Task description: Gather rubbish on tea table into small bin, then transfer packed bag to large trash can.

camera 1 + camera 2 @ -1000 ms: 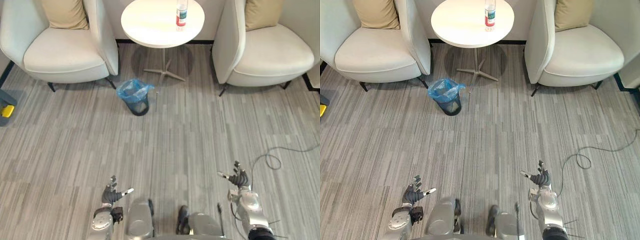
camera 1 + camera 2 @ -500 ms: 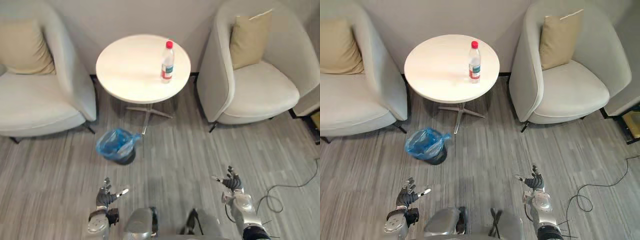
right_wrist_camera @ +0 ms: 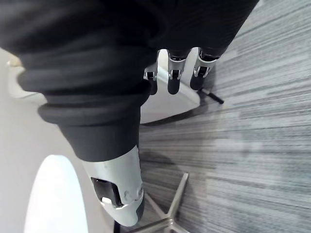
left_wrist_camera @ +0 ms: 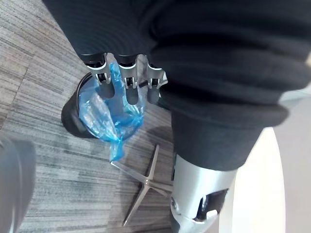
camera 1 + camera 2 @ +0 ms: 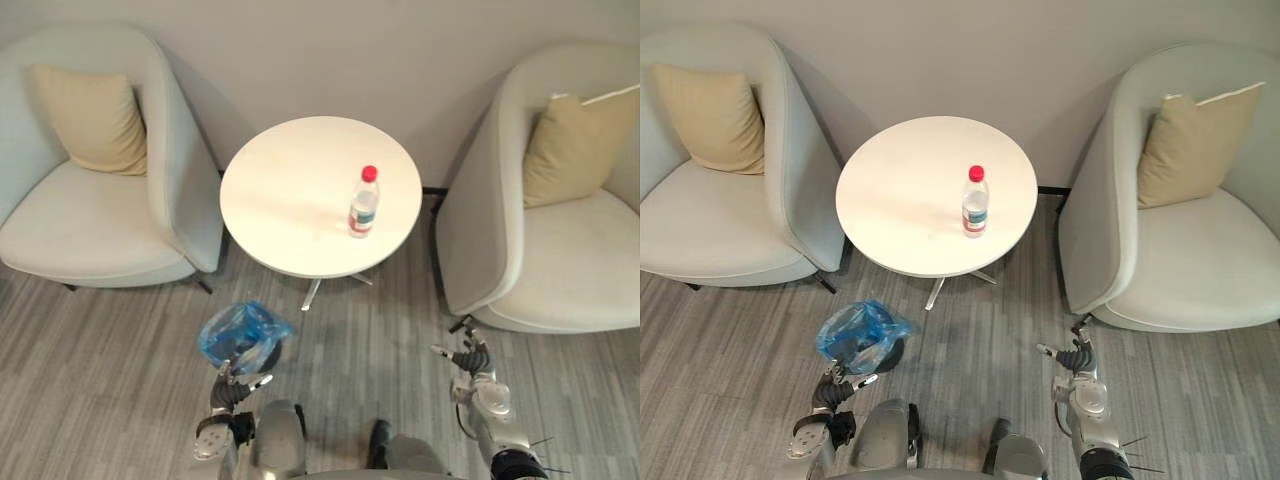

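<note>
A clear plastic bottle (image 5: 363, 203) with a red cap stands upright on the round white tea table (image 5: 290, 200), right of its middle. The small black bin (image 5: 240, 336) lined with a blue bag sits on the floor at the table's front left. My left hand (image 5: 232, 390) hangs low just in front of the bin, open and holding nothing. In the left wrist view its fingers (image 4: 127, 88) point toward the blue bag (image 4: 104, 114). My right hand (image 5: 468, 358) hangs low on the right, by the right armchair's front corner, also open and bare.
A pale armchair (image 5: 90, 220) with a tan cushion stands left of the table, and another armchair (image 5: 560, 270) with a cushion stands on the right. The table's metal cross foot (image 4: 144, 178) spreads over the grey striped carpet. A wall runs close behind.
The whole picture has shifted: the camera has come closer to the table, so table, bin and chairs sit lower and larger. Both hands keep the same relaxed pose.
</note>
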{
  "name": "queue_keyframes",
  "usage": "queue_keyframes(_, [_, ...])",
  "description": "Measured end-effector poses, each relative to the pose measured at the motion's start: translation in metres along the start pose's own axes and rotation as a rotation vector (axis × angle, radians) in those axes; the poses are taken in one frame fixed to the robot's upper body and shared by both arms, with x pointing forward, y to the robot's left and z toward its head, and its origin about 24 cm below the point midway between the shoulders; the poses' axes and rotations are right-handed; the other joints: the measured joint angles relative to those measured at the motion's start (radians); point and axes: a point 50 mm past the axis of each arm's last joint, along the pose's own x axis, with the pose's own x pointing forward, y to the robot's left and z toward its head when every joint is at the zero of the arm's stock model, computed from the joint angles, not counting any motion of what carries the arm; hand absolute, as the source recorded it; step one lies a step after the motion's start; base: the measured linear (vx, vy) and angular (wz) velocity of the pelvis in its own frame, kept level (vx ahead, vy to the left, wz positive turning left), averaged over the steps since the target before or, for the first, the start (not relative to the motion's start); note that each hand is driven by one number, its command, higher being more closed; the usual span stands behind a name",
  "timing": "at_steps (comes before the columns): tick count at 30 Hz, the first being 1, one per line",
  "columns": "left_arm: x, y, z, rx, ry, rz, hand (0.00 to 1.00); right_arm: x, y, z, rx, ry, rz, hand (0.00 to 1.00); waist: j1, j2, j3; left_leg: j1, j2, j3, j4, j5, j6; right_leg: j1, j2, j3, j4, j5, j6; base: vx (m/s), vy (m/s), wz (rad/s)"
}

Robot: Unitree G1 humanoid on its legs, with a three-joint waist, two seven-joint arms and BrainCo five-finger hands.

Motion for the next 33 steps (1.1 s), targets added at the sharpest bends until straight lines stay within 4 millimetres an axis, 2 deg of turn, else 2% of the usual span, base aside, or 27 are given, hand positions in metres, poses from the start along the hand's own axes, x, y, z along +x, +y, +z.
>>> queue_keyframes(1, [-0.001,0.003,-0.002,0.009,0.008,0.003,0.0,0.0,0.004,0.007,-0.004,-0.034,0.006,0.0,0.001,-0.013,-0.001,0.001,-0.025,-0.003,-0.005,0.0,0.0,0.003,-0.021,0.002,-0.002,-0.01,0.015,0.13,0.091,0.26])
queue_keyframes(4, [-0.006,0.007,-0.01,0.018,0.033,0.014,0.0,0.002,0.011,0.035,-0.014,-0.156,0.019,0.0,0.002,-0.016,-0.001,0.015,-0.046,0.003,-0.021,0.0,0.001,0.008,-0.038,0.025,-0.013,-0.011,0.016,0.08,0.04,0.0])
queue_keyframes(8, [-0.013,0.015,-0.022,0.045,0.073,0.023,0.0,0.003,0.02,0.07,-0.038,-0.312,0.031,0.0,0.002,-0.019,-0.002,0.063,-0.045,0.026,-0.074,0.0,0.002,0.007,-0.033,0.065,-0.015,-0.01,0.016,0.0,-0.018,-0.27])
queue_keyframes(15, [-0.014,0.008,-0.026,0.08,0.087,-0.018,0.0,0.008,0.058,0.114,-0.071,-0.459,0.134,0.0,0.006,-0.02,-0.003,0.007,-0.028,0.052,-0.079,0.01,0.007,-0.078,-0.021,0.111,-0.013,-0.004,0.024,-0.05,-0.004,-0.22])
queue_keyframes(18, [-0.013,0.005,-0.022,0.083,0.057,-0.043,0.0,0.017,0.077,0.145,-0.063,-0.525,0.152,0.0,0.039,-0.016,0.004,-0.022,-0.03,0.042,-0.075,0.019,0.021,-0.091,-0.022,0.108,-0.014,0.013,0.021,-0.01,0.019,0.09])
queue_keyframes(21, [-0.011,0.002,-0.017,0.089,0.036,-0.058,0.0,0.024,0.085,0.175,-0.043,-0.578,0.144,0.0,0.075,-0.01,0.026,-0.039,-0.033,0.034,-0.079,0.021,0.024,-0.105,-0.025,0.107,-0.014,0.015,0.019,-0.05,0.017,0.12])
queue_keyframes(22, [-0.011,0.001,-0.016,0.091,0.03,-0.064,0.0,0.025,0.088,0.191,-0.015,-0.607,0.142,0.0,0.082,-0.006,0.045,-0.049,-0.036,0.028,-0.079,0.025,0.028,-0.109,-0.026,0.104,-0.014,0.015,0.019,-0.05,0.018,0.23])
queue_keyframes(23, [-0.011,0.001,-0.016,0.091,0.029,-0.063,0.0,0.026,0.089,0.205,-0.002,-0.636,0.138,0.0,0.083,-0.004,0.062,-0.058,-0.043,0.017,-0.079,0.032,0.033,-0.113,-0.029,0.093,-0.013,0.015,0.019,-0.03,0.017,0.26])
queue_keyframes(26, [-0.011,0.002,-0.016,0.093,0.028,-0.061,0.0,0.03,0.085,0.229,0.014,-0.676,0.104,0.0,0.087,-0.002,0.097,-0.079,-0.056,-0.003,-0.083,0.041,0.037,-0.121,-0.036,0.071,-0.012,0.015,0.019,-0.03,0.015,0.26])
queue_keyframes(33, [-0.008,0.001,-0.01,0.068,-0.002,-0.058,0.0,0.038,0.068,0.273,0.127,-0.702,-0.043,0.0,0.111,-0.001,0.14,-0.113,-0.065,-0.014,-0.085,0.051,0.043,-0.145,-0.041,0.055,-0.008,0.014,0.019,0.01,0.004,0.09])
